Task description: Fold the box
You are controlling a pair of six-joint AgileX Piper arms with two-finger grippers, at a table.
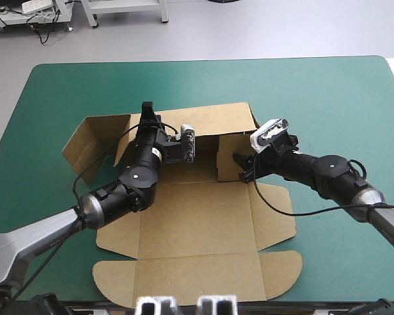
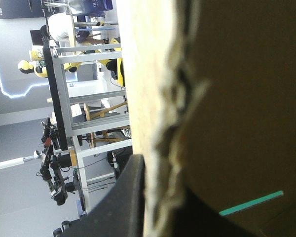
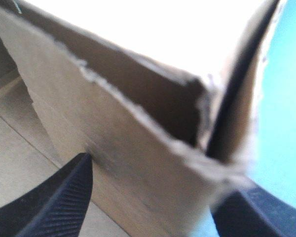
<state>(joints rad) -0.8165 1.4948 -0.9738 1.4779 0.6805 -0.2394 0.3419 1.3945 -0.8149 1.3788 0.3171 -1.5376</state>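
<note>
The box point(image 1: 197, 223) lies mid-table, lid flat toward 6 o'clock, its edge close to the near table edge; walls up at 12. L gripper point(image 1: 147, 108) nips a raised wall's top edge at 11, fingers all but closed on board. R gripper point(image 1: 240, 163) straddles an upright flap at 1, fingers apart. Bare teal-green cover point(image 1: 328, 92) at 12, 3 and 9.

Both arms are built of chunky black segments joined by round, disc-capped joints. The left arm point(image 1: 134, 180), at lower left, and the right arm point(image 1: 328, 174), at right, each run into a smooth silver-grey tube near the frame's edge. The black fingers point(image 3: 64, 197) carry fine ribbing.
</note>
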